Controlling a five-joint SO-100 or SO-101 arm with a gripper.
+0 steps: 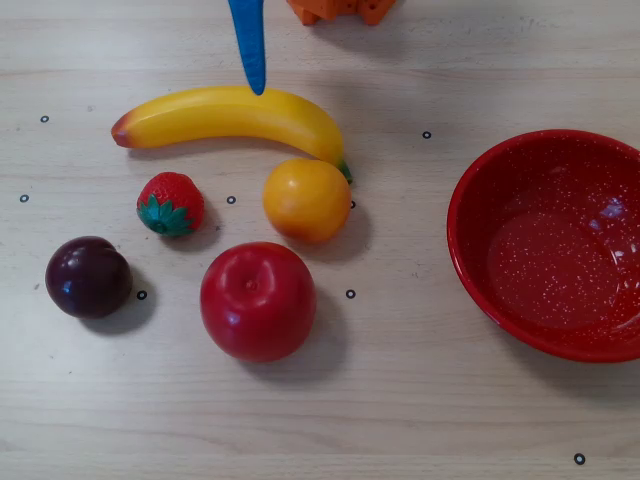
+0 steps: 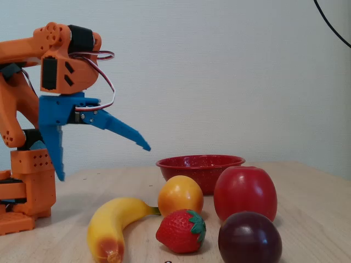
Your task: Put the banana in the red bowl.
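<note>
wooden table (image 1: 420, 400), banana (image 1: 230, 115), red bowl (image 1: 470, 250), fruits

Overhead cam looks straight down, pretty close; fixed cam sits low at table level, side-on. Both catch the banana (image 1: 230, 115) (image 2: 118, 224) and red bowl (image 1: 470, 250) (image 2: 200, 164).

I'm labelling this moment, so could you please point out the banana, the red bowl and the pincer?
banana (image 1: 225, 113): overhead view, middle of its yellow body.
red bowl (image 1: 470, 205): overhead view, left inner wall near the rim.
pincer (image 2: 104, 163): fixed view, midway between the two spread blue fingertips.
</note>
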